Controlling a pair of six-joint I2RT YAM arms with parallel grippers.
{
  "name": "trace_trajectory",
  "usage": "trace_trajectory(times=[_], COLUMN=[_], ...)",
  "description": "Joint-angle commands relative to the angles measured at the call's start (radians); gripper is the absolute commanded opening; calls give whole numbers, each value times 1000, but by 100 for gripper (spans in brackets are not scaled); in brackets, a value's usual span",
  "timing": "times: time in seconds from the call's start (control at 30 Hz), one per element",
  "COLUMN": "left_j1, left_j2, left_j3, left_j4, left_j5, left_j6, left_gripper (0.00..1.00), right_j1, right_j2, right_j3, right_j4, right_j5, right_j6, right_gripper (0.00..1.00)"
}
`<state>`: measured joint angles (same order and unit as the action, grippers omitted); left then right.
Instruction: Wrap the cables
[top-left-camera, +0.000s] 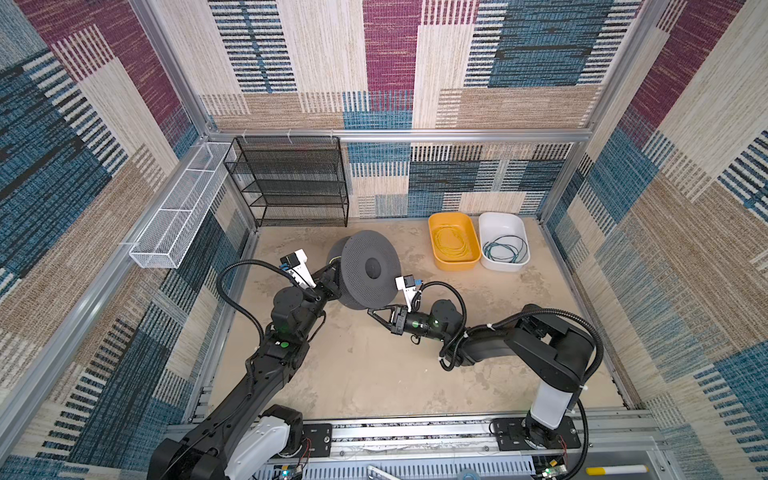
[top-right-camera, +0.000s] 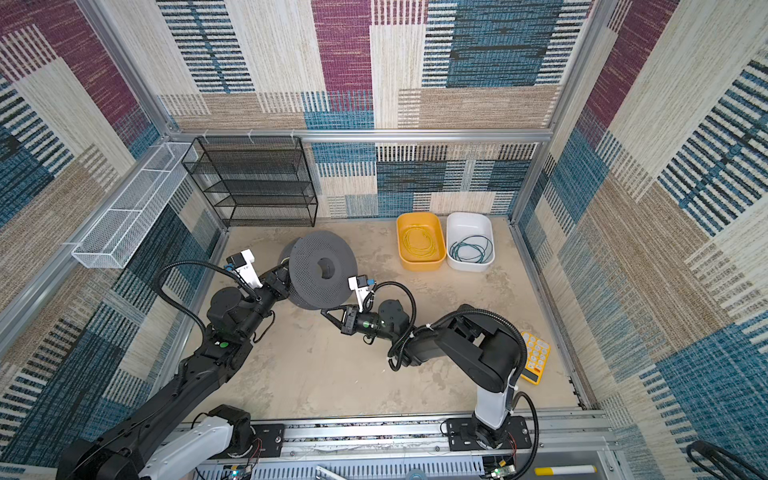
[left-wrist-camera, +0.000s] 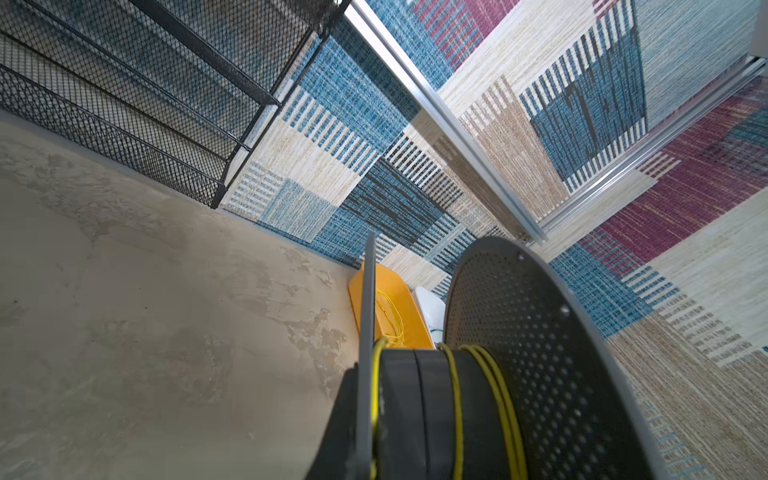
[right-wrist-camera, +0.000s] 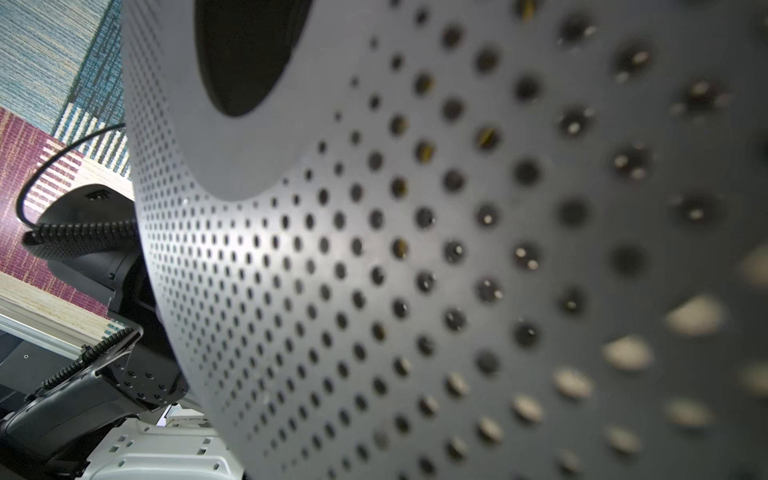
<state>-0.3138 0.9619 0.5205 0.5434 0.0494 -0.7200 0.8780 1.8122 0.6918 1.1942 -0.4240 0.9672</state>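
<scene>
Your L gripper (top-left-camera: 332, 274) is closed on the grey reel (top-left-camera: 365, 266), coming in from the reel's left side. In the L wrist view one thin disc of the reel runs edge-on straight into the grip. The reel stands mid-table (top-left-camera: 374, 374), tilted, w/ its holed face turned up toward the top views. Your R gripper (top-left-camera: 372, 311) is closed too, its tips meeting in a point right at the reel's near rim. You can't tell whether it's pinching anything there: the R wrist view is filled by the holed disc (right-wrist-camera: 415, 249), blurred close up, & no fingers show. The yellow cable (left-wrist-camera: 457, 395) has a few turns round the reel's hub, most of them crowded against the wider-looking disc. More loose yellow loops lie in the yellow tub (top-left-camera: 455, 264). You can't tell whether it's one unbroken run between tub & reel. The green cable (top-left-camera: 491, 250) lies in loose loops in the white tub (top-left-camera: 500, 226). Both tubs sit side by side, touching, toward the table's far right corner, well apart from the reel. A black mesh shelf (top-left-camera: 291, 183) stands in the far left corner, & a white mesh basket (top-left-camera: 178, 224) hangs on the left wall. In a top view a yellow calculator (top-right-camera: 536, 357) lies near the right edge, partly behind the R arm.
</scene>
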Motion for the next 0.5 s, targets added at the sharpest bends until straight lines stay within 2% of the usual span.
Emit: trace_trajectory(times=[0.0,0.33,0.47], left_j1=[-22,-64,-79], left_j2=[21,38,51], left_j3=[-1,-14,-39], left_j4=[252,291,343], left_j5=[-86,-61,-52], left_j6=[6,46,39], left_gripper=[0,0,0], right_j1=[41,45,49], right_j2=[18,26,46], right_j3=[36,32,31], right_j4=[79,210,303], right_j5=[-210,-225,-224], right_j6=[34,92,151], right_gripper=[0,0,0])
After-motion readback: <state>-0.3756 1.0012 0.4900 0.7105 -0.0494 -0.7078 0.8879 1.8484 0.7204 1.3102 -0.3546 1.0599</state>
